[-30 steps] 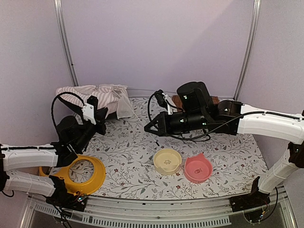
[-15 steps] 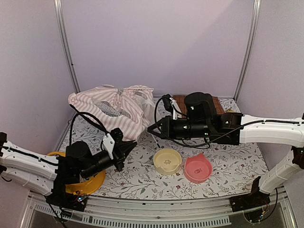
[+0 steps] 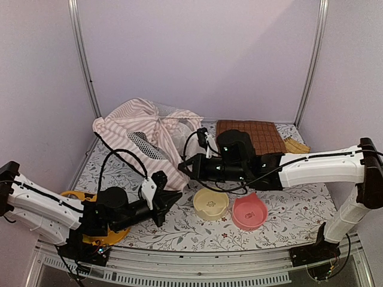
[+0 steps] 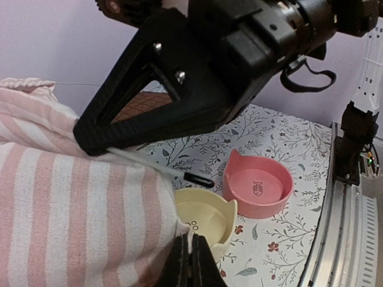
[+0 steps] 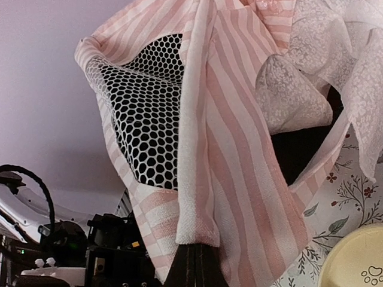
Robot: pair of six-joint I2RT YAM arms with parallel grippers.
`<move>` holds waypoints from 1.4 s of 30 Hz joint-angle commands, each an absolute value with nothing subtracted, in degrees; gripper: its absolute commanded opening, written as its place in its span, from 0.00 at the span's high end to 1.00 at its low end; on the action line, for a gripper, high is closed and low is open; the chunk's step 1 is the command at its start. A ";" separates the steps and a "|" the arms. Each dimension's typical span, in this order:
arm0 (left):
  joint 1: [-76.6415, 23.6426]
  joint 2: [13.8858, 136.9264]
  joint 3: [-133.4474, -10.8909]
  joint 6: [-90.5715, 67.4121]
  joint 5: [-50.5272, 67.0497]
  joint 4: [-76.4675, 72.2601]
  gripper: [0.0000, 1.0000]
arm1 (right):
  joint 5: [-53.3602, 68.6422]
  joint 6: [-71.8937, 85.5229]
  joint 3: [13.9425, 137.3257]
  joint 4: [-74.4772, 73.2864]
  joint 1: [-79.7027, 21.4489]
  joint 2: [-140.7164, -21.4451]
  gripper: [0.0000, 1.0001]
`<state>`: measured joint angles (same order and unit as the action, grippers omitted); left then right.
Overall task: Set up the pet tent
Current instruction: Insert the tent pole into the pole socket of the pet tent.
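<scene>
We see the pet tent (image 3: 157, 133) bunched and lifted in the upper left of the top view, on the bench (image 3: 293, 191) beside the brown mat (image 3: 248, 134). Our left gripper (image 3: 175, 200) is pinched tight on its lower striped corner, near the cream bowl (image 3: 211, 203). Our right gripper (image 3: 183, 168) is clamped on a thin tent pole at its right side.

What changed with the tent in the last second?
The pet tent was pulled from a far-left bundle toward the centre and spread open. The left gripper swung right and nearer; the right gripper barely shifted. The left pinches its fabric, the right its pole. The cream bowl, pink bowl and yellow ring stayed put.
</scene>
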<state>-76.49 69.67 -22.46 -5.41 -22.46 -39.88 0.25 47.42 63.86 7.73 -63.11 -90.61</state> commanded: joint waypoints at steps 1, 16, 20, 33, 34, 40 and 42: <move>-76.37 69.57 -19.34 -15.02 -21.28 -40.30 1.00 | 0.30 47.92 64.46 12.76 -63.00 -97.56 1.00; -68.39 78.53 -20.84 -35.35 -8.81 -24.77 1.00 | 8.17 47.61 76.01 8.10 -62.58 -119.75 1.00; -68.33 78.56 -19.39 -38.27 -9.81 -23.16 1.00 | 9.90 49.69 75.54 10.43 -62.58 -122.70 1.00; -68.29 71.27 -17.95 -43.97 -13.53 -13.29 0.66 | 10.65 51.59 74.25 11.82 -62.53 -122.64 1.00; -68.25 69.86 -17.53 -44.56 -13.96 -12.71 0.65 | 10.76 51.59 74.07 11.82 -62.50 -122.54 1.00; -66.76 63.63 -15.89 -45.51 -14.21 -8.92 0.67 | 11.17 51.72 73.70 12.02 -62.29 -122.28 1.00; -66.74 63.13 -15.60 -44.09 -13.06 -8.15 0.69 | 11.57 51.83 73.70 12.19 -62.24 -122.19 1.00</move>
<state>-67.77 64.47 -16.71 -44.66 -13.56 -11.62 11.22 51.66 74.13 9.47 -62.94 -122.13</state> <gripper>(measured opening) 0.320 0.008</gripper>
